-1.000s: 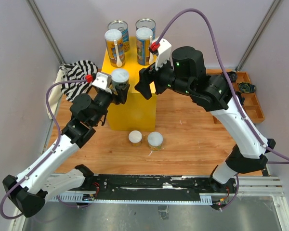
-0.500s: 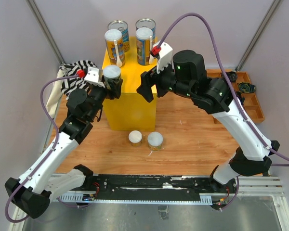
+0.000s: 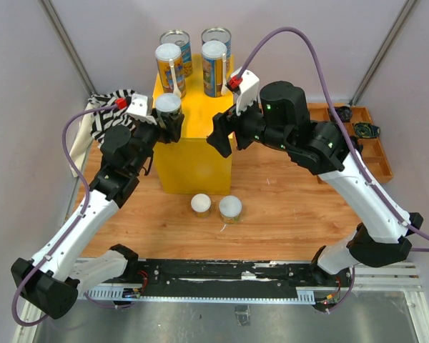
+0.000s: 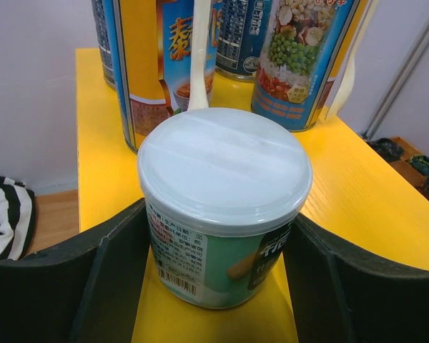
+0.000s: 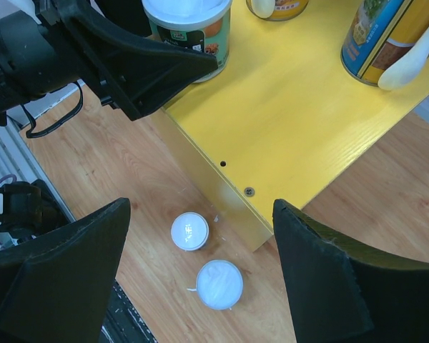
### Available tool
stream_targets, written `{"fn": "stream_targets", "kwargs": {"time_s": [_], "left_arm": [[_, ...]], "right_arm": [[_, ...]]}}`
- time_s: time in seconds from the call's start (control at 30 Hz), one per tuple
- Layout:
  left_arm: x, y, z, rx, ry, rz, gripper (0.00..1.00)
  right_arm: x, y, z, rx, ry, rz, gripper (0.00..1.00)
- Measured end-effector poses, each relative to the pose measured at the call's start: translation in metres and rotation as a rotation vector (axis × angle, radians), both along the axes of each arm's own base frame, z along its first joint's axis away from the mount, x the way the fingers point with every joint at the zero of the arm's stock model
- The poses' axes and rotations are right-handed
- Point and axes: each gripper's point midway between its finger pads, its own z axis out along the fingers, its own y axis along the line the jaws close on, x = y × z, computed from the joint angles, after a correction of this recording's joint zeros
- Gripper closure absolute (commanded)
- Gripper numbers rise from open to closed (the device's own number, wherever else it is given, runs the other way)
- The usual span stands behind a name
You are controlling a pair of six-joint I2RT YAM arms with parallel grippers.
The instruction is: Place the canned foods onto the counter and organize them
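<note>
clamped in left hand (image 4: 218,275) by its sides, below the lid: short white-lidded can (image 4: 224,171), at near-left corner of counter (image 4: 357,193). judged rigid, light, label slick; best gripped mid-wall. right hand (image 5: 200,207) spread wide, empty.

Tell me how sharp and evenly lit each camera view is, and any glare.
Top external: sharp and evenly lit, only soft shadows on the wooden table. Left wrist: the white-lidded can is crisp, its lid bright without glare; the dark fingers show little detail. Right wrist: the two short cans have washed-out lids.
</note>
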Motion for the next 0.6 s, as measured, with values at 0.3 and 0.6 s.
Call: {"fn": "stream_targets", "kwargs": {"time_s": [0.3, 0.6], "left_arm": [[0.0046, -0.0015, 0.0004, -0.027, 0.001, -0.001, 0.54], [0.0082, -0.0023, 0.0006, -0.04, -0.001, 0.0, 0.47]], "right_arm": [[-0.0009, -0.0013, -0.0063, -0.011, 0.008, 0.0, 0.18], [-0.0016, -0.0023, -0.0045, -0.007, 0.005, -0.001, 0.18]]}}
